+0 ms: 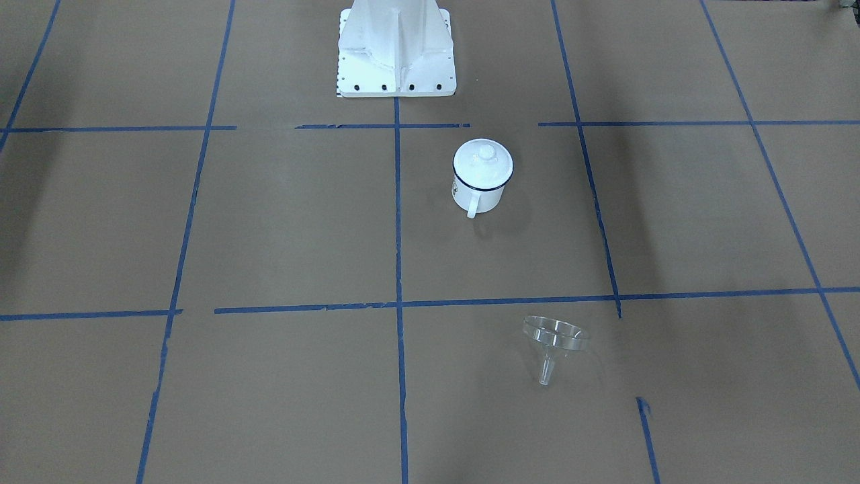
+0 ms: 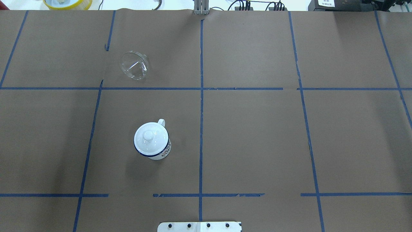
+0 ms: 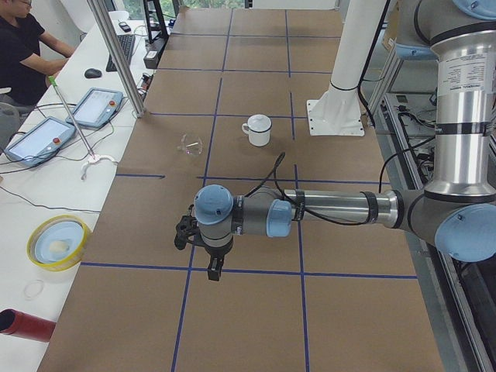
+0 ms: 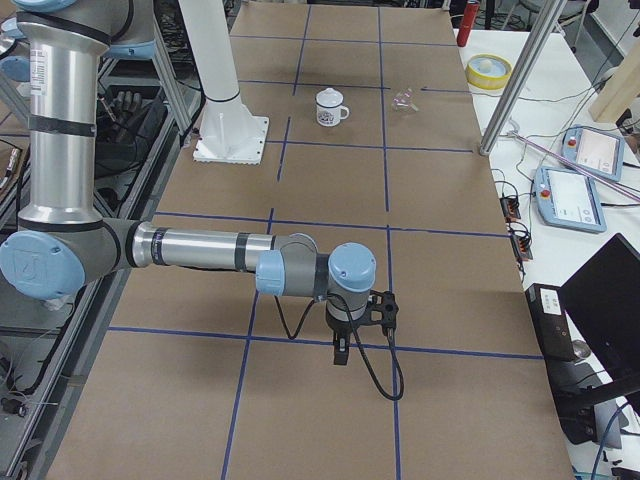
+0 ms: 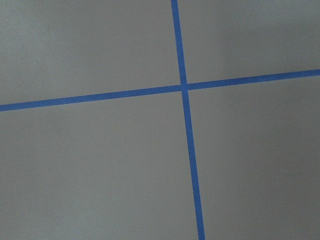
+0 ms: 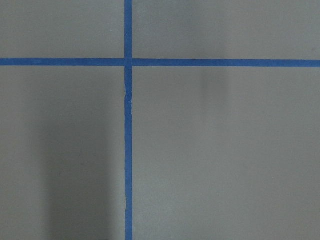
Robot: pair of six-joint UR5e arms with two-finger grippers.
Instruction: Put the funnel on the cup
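Observation:
The cup (image 1: 478,195) is a white enamel mug with a dark blue rim, and it stands upright near the robot's base, on the left arm's side of the centre line (image 2: 163,151). A round white knobbed lid (image 2: 148,137) sits on it. The clear funnel (image 1: 554,339) lies tipped on the paper farther out (image 2: 134,65), apart from the cup. My left gripper (image 3: 212,270) shows only in the exterior left view, far from both, and it is open. My right gripper (image 4: 340,354) shows only in the exterior right view, at the other end, and it is open too.
The table is brown paper with a blue tape grid. The white robot base (image 1: 396,54) stands at the near edge. A yellow bowl (image 3: 56,242), teach pendants (image 3: 91,107), metal posts (image 3: 116,54) and a seated operator (image 3: 23,46) are on the far side bench.

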